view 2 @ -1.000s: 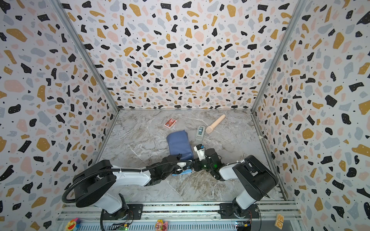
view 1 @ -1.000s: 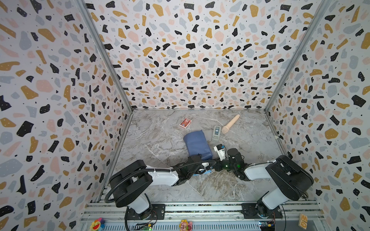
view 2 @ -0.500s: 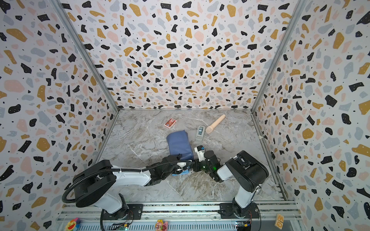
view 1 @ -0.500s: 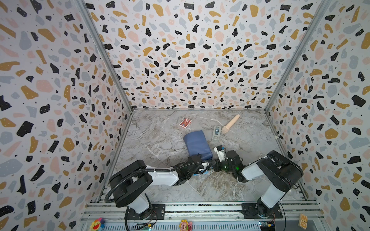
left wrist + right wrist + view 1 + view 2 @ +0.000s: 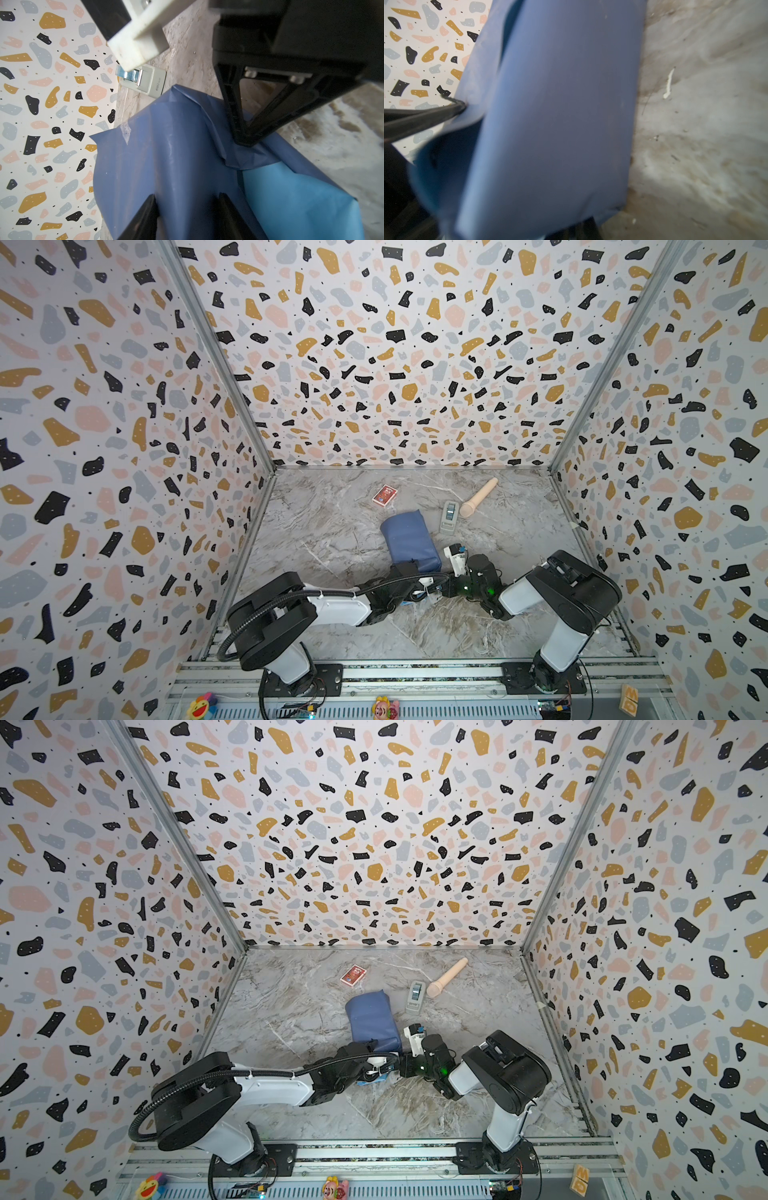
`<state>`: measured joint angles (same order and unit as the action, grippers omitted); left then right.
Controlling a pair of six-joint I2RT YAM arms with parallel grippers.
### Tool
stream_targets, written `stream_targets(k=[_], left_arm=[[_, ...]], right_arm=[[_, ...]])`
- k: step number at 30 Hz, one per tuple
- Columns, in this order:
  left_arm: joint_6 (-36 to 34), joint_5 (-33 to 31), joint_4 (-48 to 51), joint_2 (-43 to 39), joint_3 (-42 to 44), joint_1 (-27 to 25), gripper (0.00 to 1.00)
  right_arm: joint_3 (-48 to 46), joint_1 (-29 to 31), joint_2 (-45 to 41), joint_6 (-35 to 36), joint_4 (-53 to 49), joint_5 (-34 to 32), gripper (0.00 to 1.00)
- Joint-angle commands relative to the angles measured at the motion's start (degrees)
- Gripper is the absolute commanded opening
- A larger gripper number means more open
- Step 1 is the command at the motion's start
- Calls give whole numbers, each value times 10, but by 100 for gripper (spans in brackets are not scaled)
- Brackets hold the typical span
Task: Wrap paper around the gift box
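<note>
Marbled tabletop point(image 5: 332, 531); left gripper point(image 5: 187, 195), half-spread, clasps blue paper point(image 5: 166, 155); right gripper point(image 5: 244, 141) pinches its crease.

The paper point(image 5: 409, 541) lies as a bundle in the middle of the desk point(image 5: 328, 531), running from back to front in both top views. Behind it and slightly left lies a card pack point(image 5: 384, 494), well apart from it. A tape dispenser point(image 5: 449, 517) lies near the right of the bundle's far end. A pestle point(image 5: 478, 498) lies just beside the dispenser, slanting away to the back right. At the bundle's near end the left claw point(image 5: 187, 195) straddles the paper from the front left. The right claw point(image 5: 243, 142) reaches in from the right, its tip pinched on a fold.
</note>
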<state>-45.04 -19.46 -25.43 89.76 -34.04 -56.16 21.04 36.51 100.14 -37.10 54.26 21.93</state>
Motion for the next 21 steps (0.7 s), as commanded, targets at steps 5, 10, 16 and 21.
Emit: stream_targets(k=[5,10,16,21], left_arm=[[7,3,58,20,0,3,46],[8,4,58,19,0,2,46],[8,3,59,18,0,3,46],[8,4,60,19,0,3,46]], right_arm=[[-25,22,7,-28,-8,-3,10],[-28,39,6,-44,3,-2,11],[-10,33,7,-45,-4,-12,10],[4,11,7,-53,9,-22,10]])
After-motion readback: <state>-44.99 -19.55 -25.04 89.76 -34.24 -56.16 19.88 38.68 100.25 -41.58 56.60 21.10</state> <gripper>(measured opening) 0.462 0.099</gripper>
